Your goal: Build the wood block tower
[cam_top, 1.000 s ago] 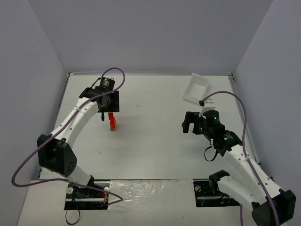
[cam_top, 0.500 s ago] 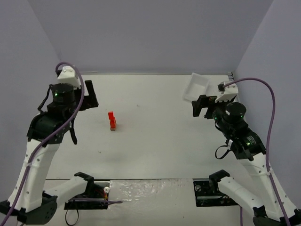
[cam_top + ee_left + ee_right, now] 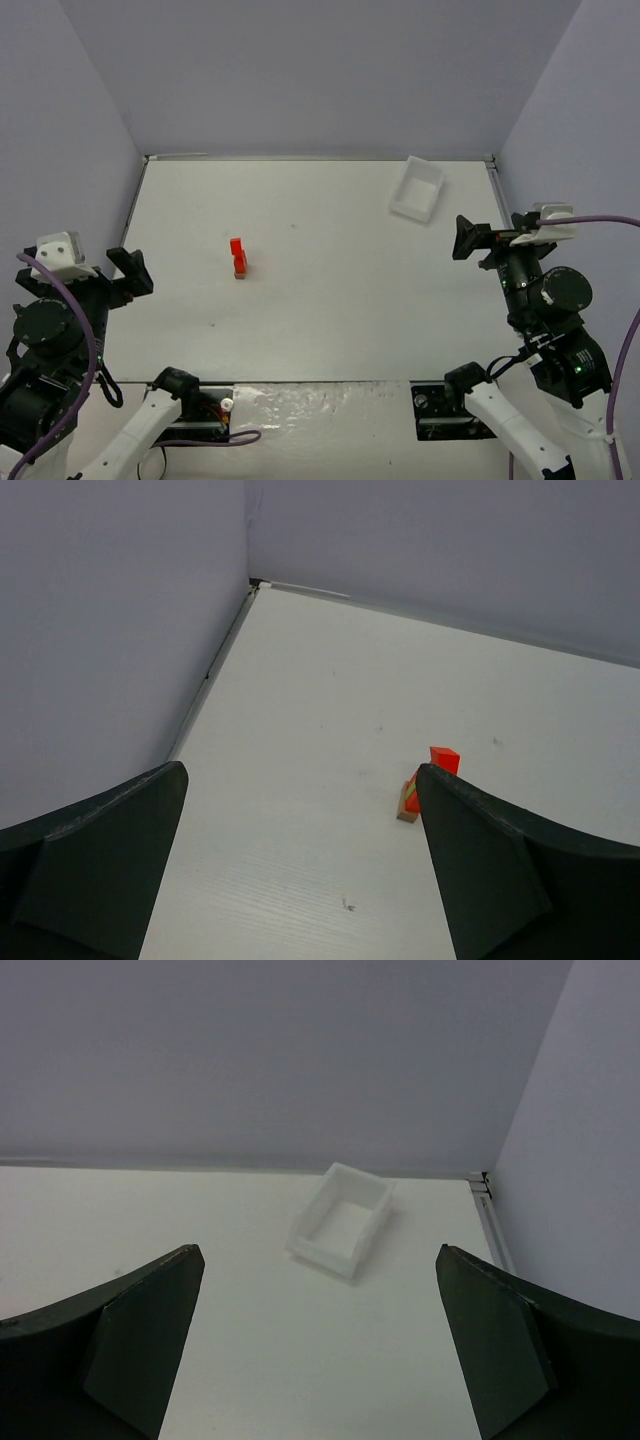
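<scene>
Overhead, both arms sit folded back toward the near corners of the table point(image 3: 350, 300), L arm at lower left, R arm at lower right. On the L arm, the left gripper point(image 3: 128, 272) has its jaws spread wide w/ nothing betw. them; its wrist view shows two dark fingers point(image 3: 100, 860) at the frame's sides & bare table in the gap. On the R arm, the right gripper point(image 3: 470, 238) is likewise wide apart & holds nothing. In its wrist view the white tray point(image 3: 322, 1248) appears in the gap betw. the fingers, far off near the back wall.

Centre-left, the wood block tower point(image 3: 238, 257) stands free on the table, roughly midway front to back, well apart from both grippers & from the white tray. It is mostly bright red w/ a tan block at the base. The topmost red block sits offset from those under it, so the stack looks stepped, not flush. The left wrist view adds a thin green edge low in the stack, just above the tan base. That view also places the tower right at the inner edge of the finger on the frame's right, which cuts off part of its lower side.

The white tray is rectangular & open-topped, at the far-right part of the table, turned at an angle to the table's edges, near the R wall. Grey-lilac walls point(image 3: 320, 80) close the table on the L, back & R sides. Purple cables point(image 3: 600, 220) loop along each arm
</scene>
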Controlling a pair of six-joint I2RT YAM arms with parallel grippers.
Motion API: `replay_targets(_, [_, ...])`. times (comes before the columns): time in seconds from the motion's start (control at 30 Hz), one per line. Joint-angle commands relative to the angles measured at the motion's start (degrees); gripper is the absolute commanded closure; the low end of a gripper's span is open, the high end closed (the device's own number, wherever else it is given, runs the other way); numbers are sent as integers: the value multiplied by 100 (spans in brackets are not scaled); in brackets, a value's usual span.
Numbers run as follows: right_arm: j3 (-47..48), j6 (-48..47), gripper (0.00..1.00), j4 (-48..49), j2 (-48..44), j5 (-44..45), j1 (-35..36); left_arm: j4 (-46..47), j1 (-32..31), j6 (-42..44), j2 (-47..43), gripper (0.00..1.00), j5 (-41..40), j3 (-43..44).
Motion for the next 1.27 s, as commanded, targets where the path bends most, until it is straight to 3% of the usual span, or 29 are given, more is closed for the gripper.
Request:
replay_targets(0.0, [50,-160,0,198,132,-65,-33,-28,30,130,-161,3,-257,-392])
replay_targets(1.23, [6,-72,0,206,213,-220,-33,-445,30,-327,-164,3,-100,-929])
